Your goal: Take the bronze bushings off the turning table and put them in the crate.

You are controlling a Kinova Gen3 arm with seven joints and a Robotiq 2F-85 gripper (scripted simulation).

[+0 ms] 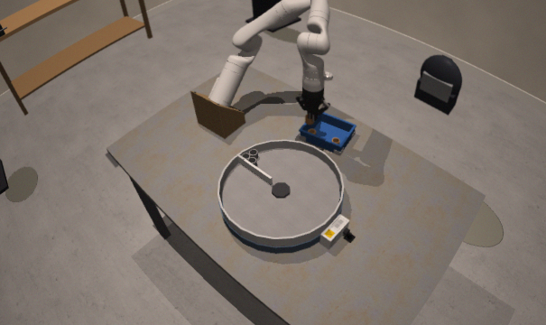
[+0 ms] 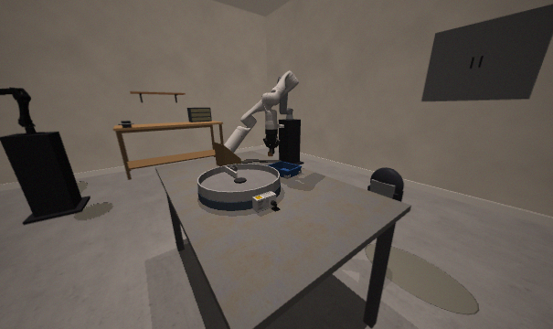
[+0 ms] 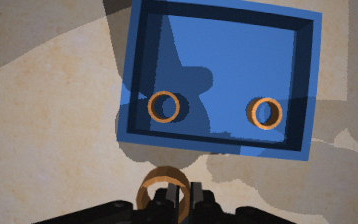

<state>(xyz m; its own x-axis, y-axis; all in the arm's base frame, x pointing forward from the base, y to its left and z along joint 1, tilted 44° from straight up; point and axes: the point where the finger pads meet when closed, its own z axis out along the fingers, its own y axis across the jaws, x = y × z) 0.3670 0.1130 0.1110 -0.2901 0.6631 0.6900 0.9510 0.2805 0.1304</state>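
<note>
My gripper (image 1: pixel 312 116) (image 2: pixel 271 149) (image 3: pixel 184 196) is shut on the wall of a bronze bushing (image 1: pixel 309 120) (image 2: pixel 271 153) (image 3: pixel 164 172). It holds the bushing above the blue crate's left side in the top view; in the wrist view the bushing shows just outside the rim. The crate (image 1: pixel 325 146) (image 2: pixel 288 170) (image 3: pixel 180 145) holds two bronze bushings, one (image 1: pixel 311 132) (image 3: pixel 150 107) at the left and one (image 1: pixel 336 140) (image 3: pixel 250 113) at the right. Several steel bushings (image 1: pixel 253 156) stand together on the turning table (image 1: pixel 300 208) (image 2: pixel 230 195), against its rim and the white bar. No bronze one shows there.
The white bar (image 1: pixel 256 169) runs from the turning table's rim towards the dark hub (image 1: pixel 281 190). A white control box (image 1: pixel 335 230) (image 2: pixel 264 201) sits at the rim. A brown board (image 1: pixel 217 118) (image 2: pixel 226 155) stands upright by the other pale arm part.
</note>
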